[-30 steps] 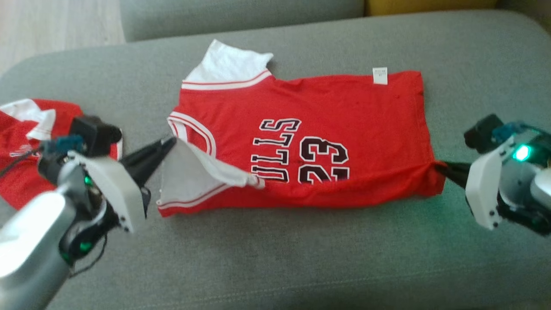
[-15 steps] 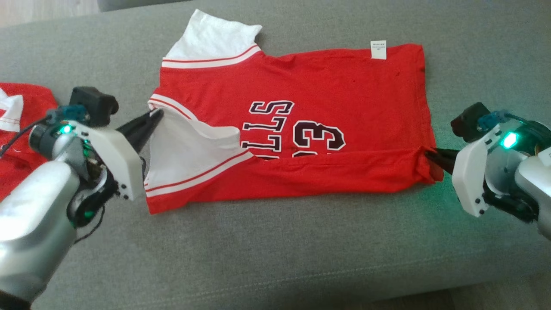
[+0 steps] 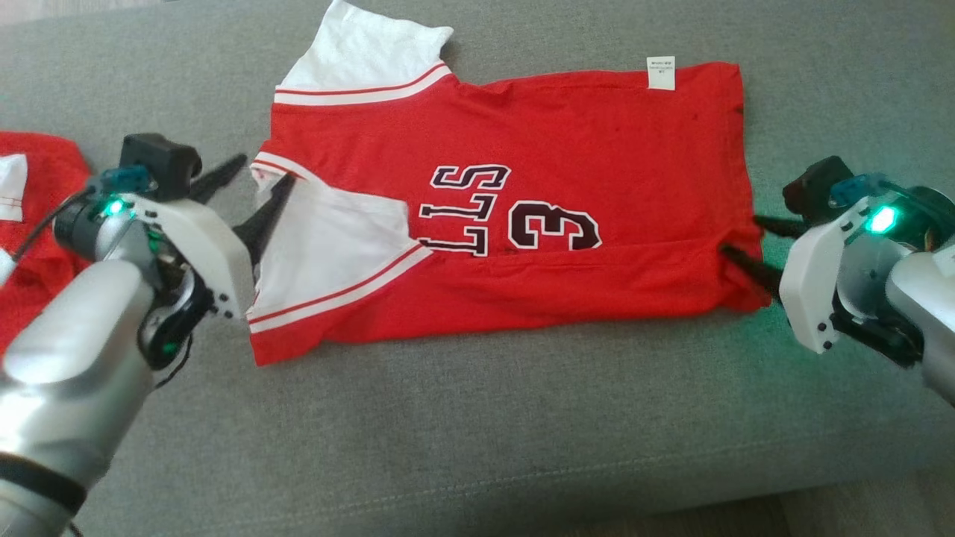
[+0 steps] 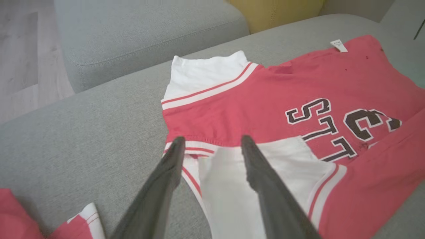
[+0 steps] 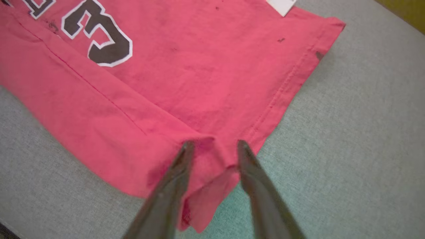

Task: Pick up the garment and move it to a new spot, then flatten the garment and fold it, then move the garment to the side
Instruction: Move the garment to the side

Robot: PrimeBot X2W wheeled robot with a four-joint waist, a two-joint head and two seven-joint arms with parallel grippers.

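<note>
The garment point(image 3: 567, 134), a red jersey with white sleeves and dark lettering, lies flat on the grey sofa seat point(image 3: 477, 432). Its near long edge is folded up over the body, covering part of the number. My left gripper point(image 3: 260, 171) stands open at the collar end, one finger beside the neckline and one over the folded white sleeve point(image 4: 232, 186), as the left wrist view's left gripper point(image 4: 212, 139) confirms. My right gripper point(image 3: 740, 235) is open at the hem end. In the right wrist view the folded hem corner point(image 5: 202, 172) lies loose between the fingers of the right gripper point(image 5: 215, 144).
A second red and white garment point(image 3: 37, 194) lies at the far left of the seat, also at the lower left corner as red cloth point(image 4: 20, 219). Behind are another grey cushion point(image 4: 132, 33), a yellow cushion point(image 4: 275, 13) and wooden floor point(image 4: 20, 49). The seat's front edge point(image 3: 821, 507) runs along the bottom right.
Both grippers were shut on the folded edge and now stand open, with the cloth let go and lying on the jersey. The camera has tilted, shifting the whole picture.
</note>
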